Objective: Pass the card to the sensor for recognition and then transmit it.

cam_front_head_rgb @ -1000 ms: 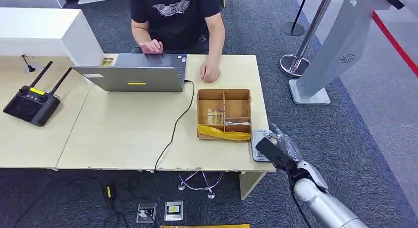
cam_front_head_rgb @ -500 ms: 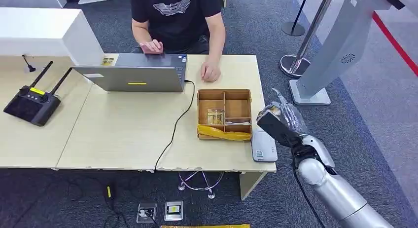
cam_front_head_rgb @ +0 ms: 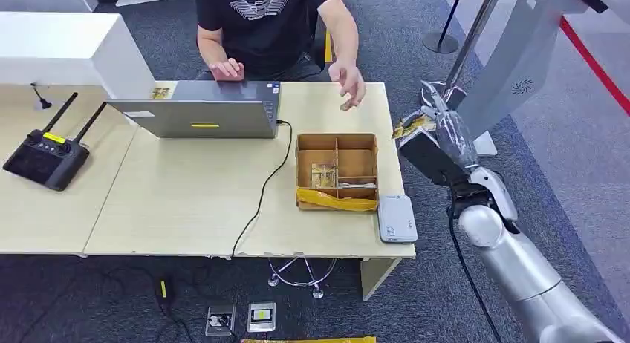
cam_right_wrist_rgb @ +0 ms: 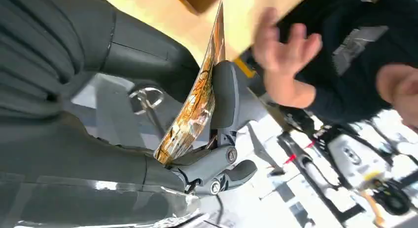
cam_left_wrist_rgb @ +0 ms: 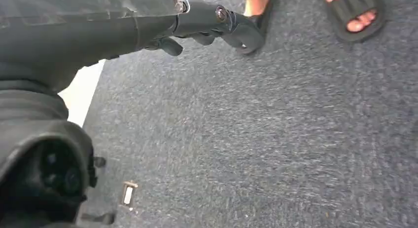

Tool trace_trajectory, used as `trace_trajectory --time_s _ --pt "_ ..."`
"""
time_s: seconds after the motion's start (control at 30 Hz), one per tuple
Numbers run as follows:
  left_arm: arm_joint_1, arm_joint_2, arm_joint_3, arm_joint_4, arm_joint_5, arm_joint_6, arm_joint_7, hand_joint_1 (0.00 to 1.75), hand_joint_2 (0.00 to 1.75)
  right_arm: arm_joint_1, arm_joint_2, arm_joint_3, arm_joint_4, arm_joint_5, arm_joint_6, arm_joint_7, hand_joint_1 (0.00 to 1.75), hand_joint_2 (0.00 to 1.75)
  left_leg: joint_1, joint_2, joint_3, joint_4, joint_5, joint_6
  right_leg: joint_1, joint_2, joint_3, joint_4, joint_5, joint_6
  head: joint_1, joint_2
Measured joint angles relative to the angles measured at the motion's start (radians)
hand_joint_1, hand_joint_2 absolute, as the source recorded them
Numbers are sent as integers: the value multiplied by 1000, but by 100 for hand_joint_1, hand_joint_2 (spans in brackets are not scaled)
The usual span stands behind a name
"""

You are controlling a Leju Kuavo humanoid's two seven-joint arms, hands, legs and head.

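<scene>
My right hand (cam_front_head_rgb: 440, 145) is raised beside the table's right edge and pinches a yellow patterned card (cam_front_head_rgb: 411, 125) between thumb and fingers. The right wrist view shows the card (cam_right_wrist_rgb: 197, 102) edge-on in that grip. A seated person's hand (cam_front_head_rgb: 348, 85) is lifted over the table's far right corner, open and a short way from the card; it also appears as the person's hand (cam_right_wrist_rgb: 286, 55) in the right wrist view. The white card sensor (cam_front_head_rgb: 396, 218) lies flat at the table's near right corner. My left hand (cam_left_wrist_rgb: 217, 23) hangs over the carpet, holding nothing.
A cardboard divided box (cam_front_head_rgb: 338, 171) stands beside the sensor. A laptop (cam_front_head_rgb: 197, 114) with a black cable sits mid-table, and a black remote controller (cam_front_head_rgb: 44, 157) lies at the left. A grey kiosk stand (cam_front_head_rgb: 512, 68) and a stanchion base (cam_front_head_rgb: 440, 98) stand close on the right.
My right hand has risen with the card from over the sensor and moved away along the table's right edge. The person's hand has lifted off the table toward it.
</scene>
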Motion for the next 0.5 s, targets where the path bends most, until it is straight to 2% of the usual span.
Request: trace_trajectory --time_s 0.1,0.27,0.37,0.5 --pt "-3 -7 0 0 -10 0 -13 0 0 -69 44 1 50 18 -23 -37 175 175 0 -1 0 0 0 0 0 0 0 0 0 0 0 0" --pt "-4 -17 0 0 -13 2 -13 0 0 -124 150 4 183 11 -84 -120 175 175 1 -1 0 0 0 0 1 0 0 1 0 0 0 0" --pt "-4 -22 0 0 -13 5 -13 0 0 -140 207 10 278 10 -89 -138 175 175 1 -1 0 0 0 0 1 0 0 1 0 0 0 0" --pt "-3 -24 0 0 -12 15 -13 0 0 -164 255 17 380 11 -93 -145 175 175 0 -1 -1 0 0 0 1 -1 0 0 0 0 0 0"
